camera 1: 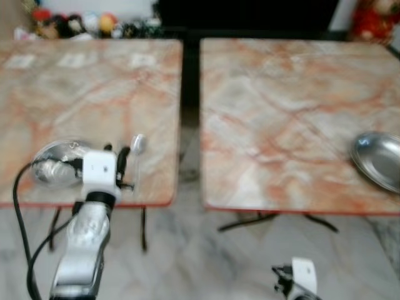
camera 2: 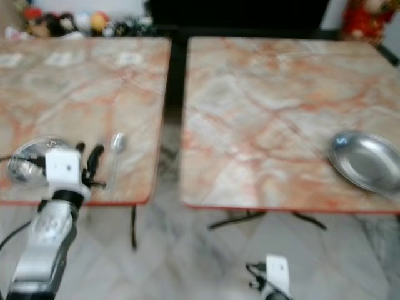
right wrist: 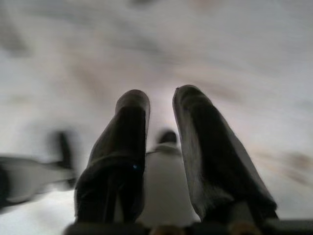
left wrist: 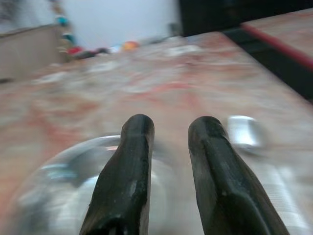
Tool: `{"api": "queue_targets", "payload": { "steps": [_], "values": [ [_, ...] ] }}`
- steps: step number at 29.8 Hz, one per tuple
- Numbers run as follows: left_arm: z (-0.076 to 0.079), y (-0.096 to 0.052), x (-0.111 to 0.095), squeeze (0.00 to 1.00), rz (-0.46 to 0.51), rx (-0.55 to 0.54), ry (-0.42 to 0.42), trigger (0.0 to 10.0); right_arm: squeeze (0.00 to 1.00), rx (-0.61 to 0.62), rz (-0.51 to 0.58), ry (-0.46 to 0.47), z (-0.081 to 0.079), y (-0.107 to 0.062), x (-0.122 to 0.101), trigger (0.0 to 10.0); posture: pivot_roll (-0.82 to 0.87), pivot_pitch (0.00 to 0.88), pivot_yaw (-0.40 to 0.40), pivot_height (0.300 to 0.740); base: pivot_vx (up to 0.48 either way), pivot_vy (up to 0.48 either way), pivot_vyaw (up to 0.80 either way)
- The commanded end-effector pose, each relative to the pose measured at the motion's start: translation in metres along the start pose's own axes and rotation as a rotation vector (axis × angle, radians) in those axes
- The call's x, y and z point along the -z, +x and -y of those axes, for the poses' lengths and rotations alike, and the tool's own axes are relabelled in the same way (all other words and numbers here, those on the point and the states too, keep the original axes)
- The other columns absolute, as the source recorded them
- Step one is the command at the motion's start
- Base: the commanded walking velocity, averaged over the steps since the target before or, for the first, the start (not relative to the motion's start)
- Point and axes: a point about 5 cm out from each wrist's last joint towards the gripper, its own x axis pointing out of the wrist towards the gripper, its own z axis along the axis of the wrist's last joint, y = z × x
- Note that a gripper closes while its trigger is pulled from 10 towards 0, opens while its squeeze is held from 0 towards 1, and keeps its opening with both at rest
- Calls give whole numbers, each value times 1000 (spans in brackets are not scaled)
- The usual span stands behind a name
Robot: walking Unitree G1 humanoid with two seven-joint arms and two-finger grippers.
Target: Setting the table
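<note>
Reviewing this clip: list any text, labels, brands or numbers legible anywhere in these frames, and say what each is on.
No text is legible in any view.
White patches on the far side of the left table: possibly paper or glare, too blurred to tell.
White housing of the left end effector: no marking can be made out.
Plate and spoon on the left table, plate on the right table: no lettering can be made out.

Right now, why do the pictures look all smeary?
Eye views: soft all over; the spoon and the right-hand plate have fuzzy edges. Left wrist view: the left claw is fairly sharp, the table behind smeared. Right wrist view: the right claw over a streaky blurred floor.
</note>
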Motion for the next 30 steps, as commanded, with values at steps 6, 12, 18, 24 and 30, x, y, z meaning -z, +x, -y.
{"api": "queue_targets", "payload": {
  "steps": [6,12,18,24,30],
  "values": [
    [5,0,-6,0,28,20,-12,10000,0,40,-10,-6,12,-2,2,10000,46,104,5,740,0,480,0],
    [3,0,-7,0,30,21,-20,10000,0,37,-12,-6,12,-2,3,10000,47,104,7,740,0,369,0],
    [19,-3,-3,0,-8,175,-207,10000,0,39,-12,-5,12,-2,3,10000,47,105,8,740,0,0,0],
    [29,-2,-4,0,-19,240,-256,10000,0,38,-12,-8,12,-2,2,10000,51,104,5,740,0,0,0],
    [42,-5,-2,0,-33,288,-270,10000,0,38,-11,-9,12,-2,2,10000,48,104,4,740,0,0,0]
  ]
}}
